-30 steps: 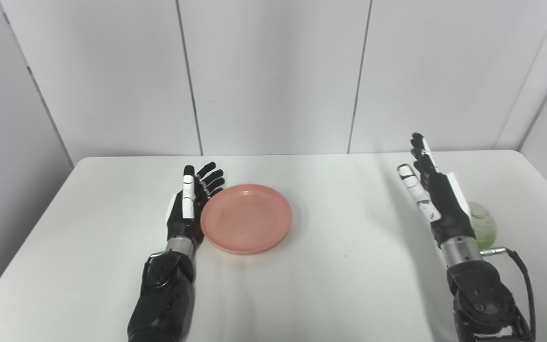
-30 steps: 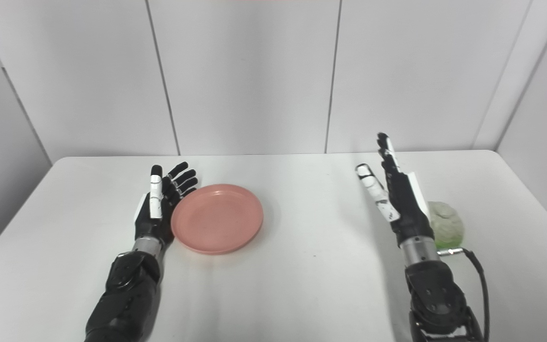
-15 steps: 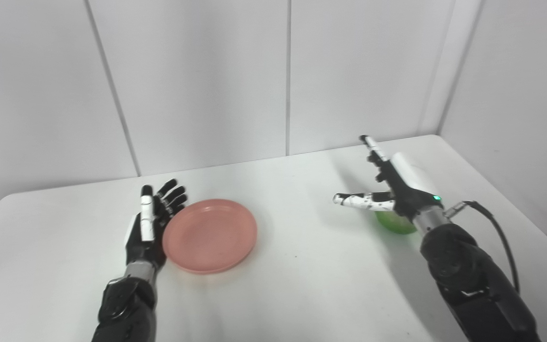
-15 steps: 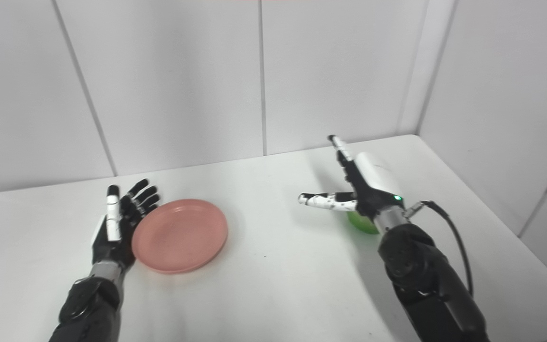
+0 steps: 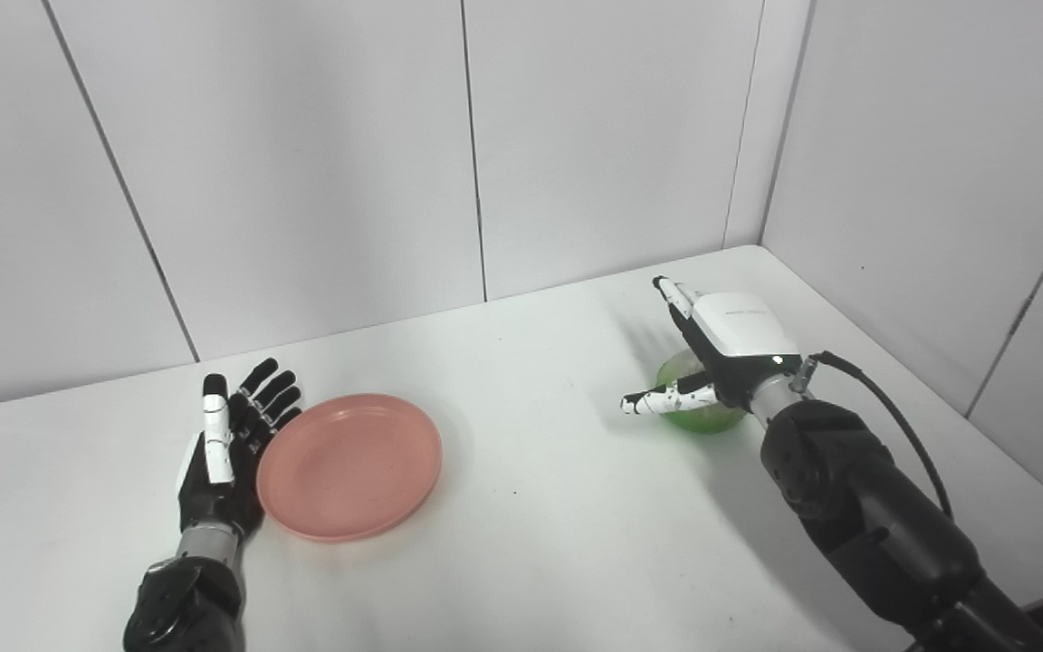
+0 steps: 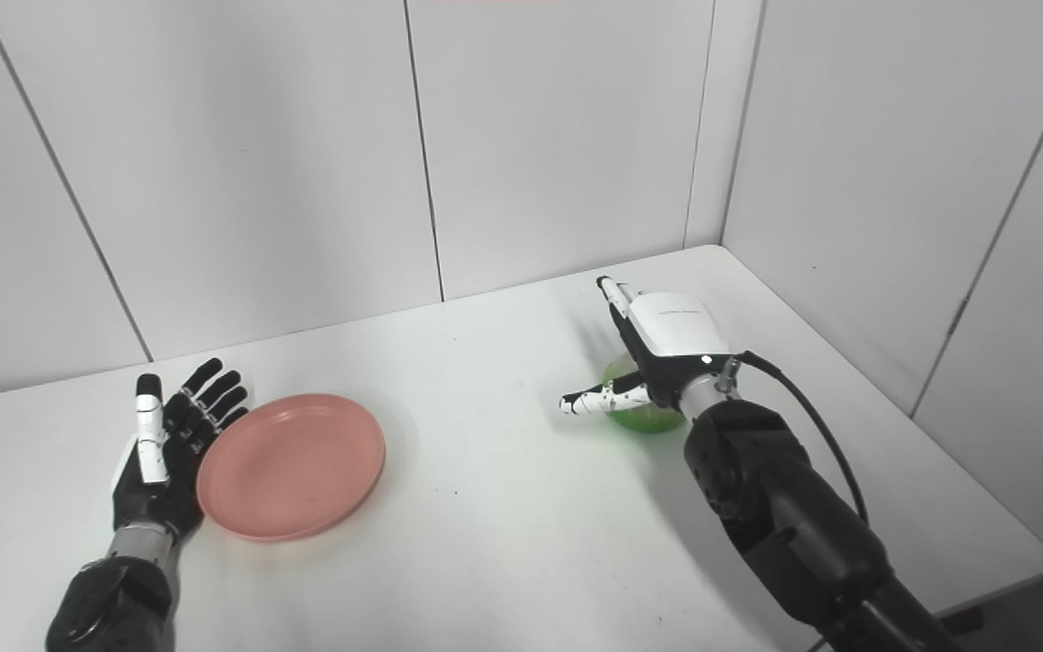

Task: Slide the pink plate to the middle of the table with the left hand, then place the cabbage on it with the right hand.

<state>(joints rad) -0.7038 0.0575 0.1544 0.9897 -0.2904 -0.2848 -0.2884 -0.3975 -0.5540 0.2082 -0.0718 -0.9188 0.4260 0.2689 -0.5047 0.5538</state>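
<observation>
Pink plate [image 5: 349,465]: on table [image 5: 521,543], left of centre. Left hand [image 5: 227,444]: spread flat against plate's left edge, holding nothing. Cabbage [image 5: 698,407]: far right, still on table. Right hand [image 5: 712,358]: over cabbage, fingers apart, not yet closed. Transfer outstanding.

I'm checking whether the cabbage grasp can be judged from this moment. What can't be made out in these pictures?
- Cabbage: in both eye views the right hand covers much of it; only its upper left and a green lower part show.
- Contact between the right hand's fingers and the cabbage: hidden behind the hand's back.
- Whether the left hand touches the pink plate: it lies open beside the rim, but any gap is too small to tell.
</observation>
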